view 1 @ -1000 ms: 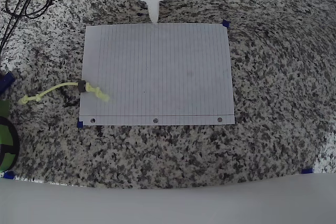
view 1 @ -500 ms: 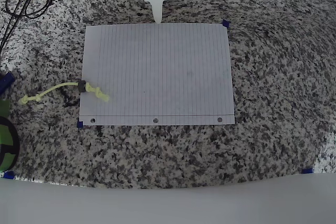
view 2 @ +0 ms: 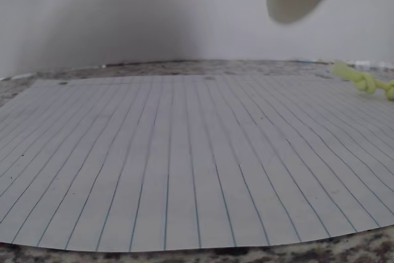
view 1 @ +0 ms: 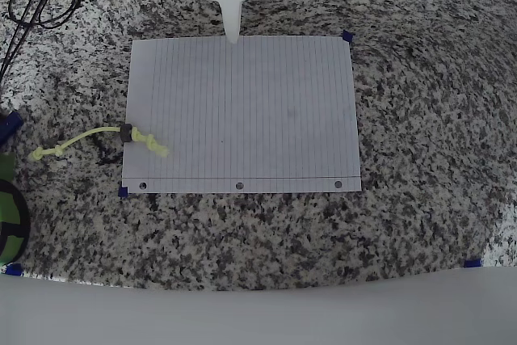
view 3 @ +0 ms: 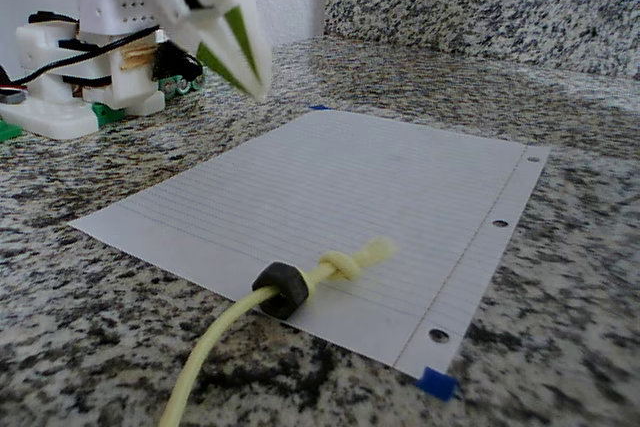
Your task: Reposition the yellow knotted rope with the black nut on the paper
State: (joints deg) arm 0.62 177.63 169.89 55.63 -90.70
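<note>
Overhead view, left to right: rope (view 1: 97,141) is lying at mid-left, half on the granite counter (view 1: 420,119), one knotted end on the paper (view 1: 242,111); nut (view 1: 125,134) is sitting right at the paper's left edge. Gripper (view 1: 234,31) is hanging over the paper's top edge, fingers apparently pressed together, holding nothing.

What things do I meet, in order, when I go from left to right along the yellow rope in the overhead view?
Knotted left end of the yellow rope on the granite → black nut at the paper's edge → right knotted end on the paper.
</note>
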